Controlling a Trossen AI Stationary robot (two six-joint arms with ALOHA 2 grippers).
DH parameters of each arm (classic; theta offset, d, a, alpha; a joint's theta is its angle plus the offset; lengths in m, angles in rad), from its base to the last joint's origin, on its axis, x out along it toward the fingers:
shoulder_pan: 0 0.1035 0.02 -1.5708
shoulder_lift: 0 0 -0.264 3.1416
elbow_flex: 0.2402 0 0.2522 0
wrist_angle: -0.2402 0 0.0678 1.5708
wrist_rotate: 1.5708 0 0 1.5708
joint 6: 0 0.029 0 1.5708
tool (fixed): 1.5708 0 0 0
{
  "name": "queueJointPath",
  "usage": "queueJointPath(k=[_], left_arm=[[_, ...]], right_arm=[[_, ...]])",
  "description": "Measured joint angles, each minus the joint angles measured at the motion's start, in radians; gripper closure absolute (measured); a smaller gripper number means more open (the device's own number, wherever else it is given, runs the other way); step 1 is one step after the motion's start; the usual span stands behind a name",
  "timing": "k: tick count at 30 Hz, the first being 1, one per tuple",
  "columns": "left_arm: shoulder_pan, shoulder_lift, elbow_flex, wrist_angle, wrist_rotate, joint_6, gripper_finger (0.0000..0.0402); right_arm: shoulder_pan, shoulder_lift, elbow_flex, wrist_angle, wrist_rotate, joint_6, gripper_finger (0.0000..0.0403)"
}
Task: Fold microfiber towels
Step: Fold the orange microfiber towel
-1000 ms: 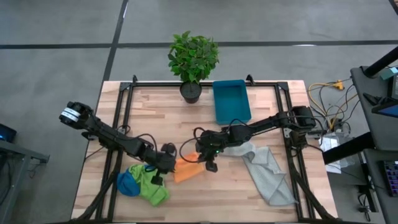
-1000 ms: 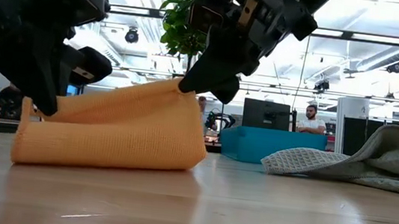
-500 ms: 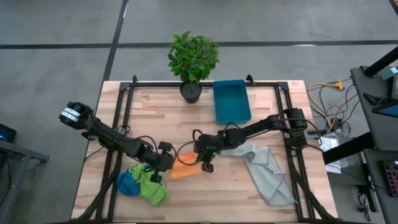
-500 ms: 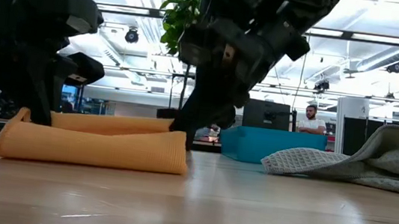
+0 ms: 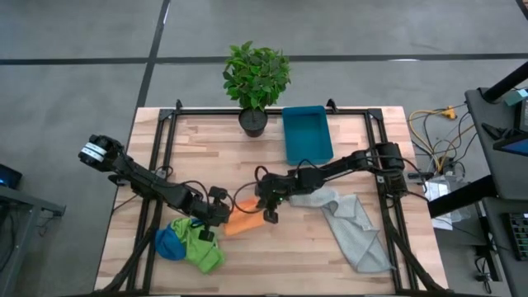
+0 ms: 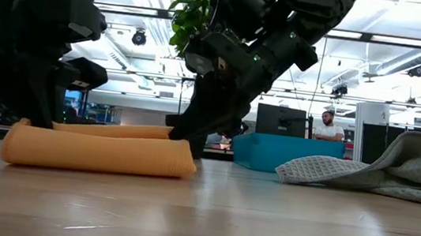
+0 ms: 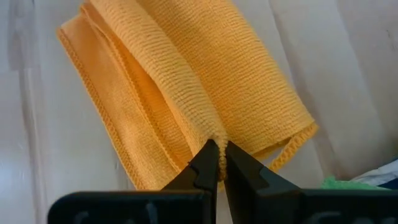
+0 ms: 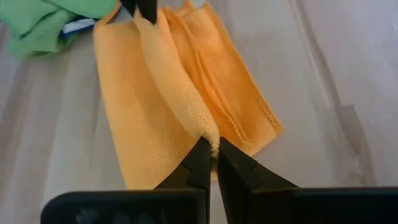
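Wooden worktop [image 5: 206, 144] first, landmark = teal bin [image 5: 306, 134] at its far edge. Grey towel [image 5: 351, 227] lies crumpled nearer than the bin, unfolded. Green towel [image 5: 198, 244] and blue towel [image 5: 169, 243] sit bunched far off toward the left arm, also untouched. Orange towel [image 5: 242, 223] lies between them, doubled over flat. Left end effector [image 7: 219, 163] is pinched shut on its one end, right end effector [image 8: 211, 160] on the other. Judgement: first fold nearly laid, three towels left. Potted plant [image 5: 256, 81] beside the bin, clear of the work.
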Motion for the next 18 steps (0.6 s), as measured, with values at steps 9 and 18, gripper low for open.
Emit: queueJointPath(k=[9, 18], left_arm=[[0.000, 0.000, 0.000, 0.001, -0.008, 0.000, 0.0401], [0.000, 0.000, 0.000, -0.040, -0.004, 0.000, 0.0401]], right_arm=[[-0.010, 0.000, 0.002, 0.007, 0.090, 0.060, 0.0385], [-0.029, -0.003, 0.002, 0.093, 0.090, 0.071, 0.0304]])
